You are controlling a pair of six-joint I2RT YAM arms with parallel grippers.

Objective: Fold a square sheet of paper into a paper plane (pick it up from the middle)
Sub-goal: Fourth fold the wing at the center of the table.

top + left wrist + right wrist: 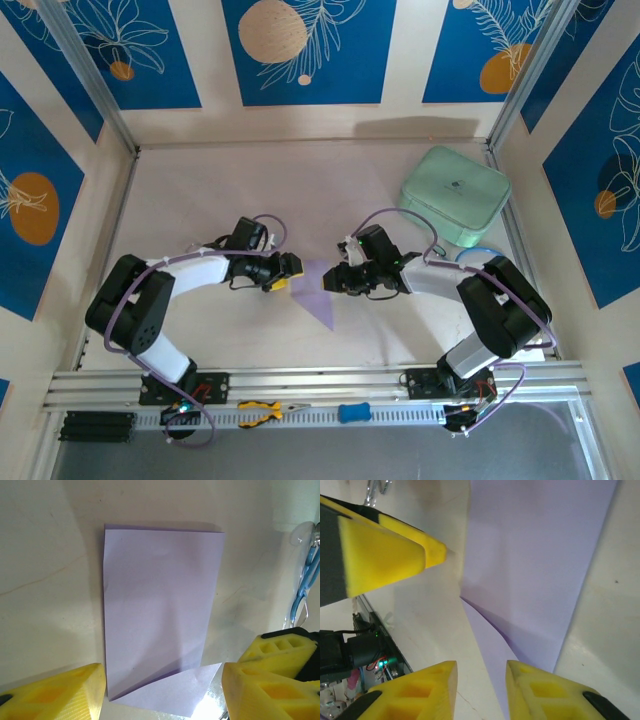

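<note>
The square sheet of paper (318, 290), pale lavender, lies flat on the table, folded in half into a long rectangle. One corner of it is turned over as a triangular flap (175, 692). My left gripper (290, 268) is at its left edge and stands open, its yellow fingers (55, 695) either side of the flap end without touching it. My right gripper (335, 280) is at the right edge, also open. Its fingers (560, 695) straddle the flap's edge (495, 645) low over the table. The left gripper's fingertip (385, 560) shows opposite. A finished paper plane is out of view.
A mint-green rounded case (455, 195) sits at the back right, with a blue ring (480, 255) just in front of it. A blue-handled tool (305, 587) lies beside the paper. Yellow pliers (262, 410) and a blue item (353, 411) rest on the front rail.
</note>
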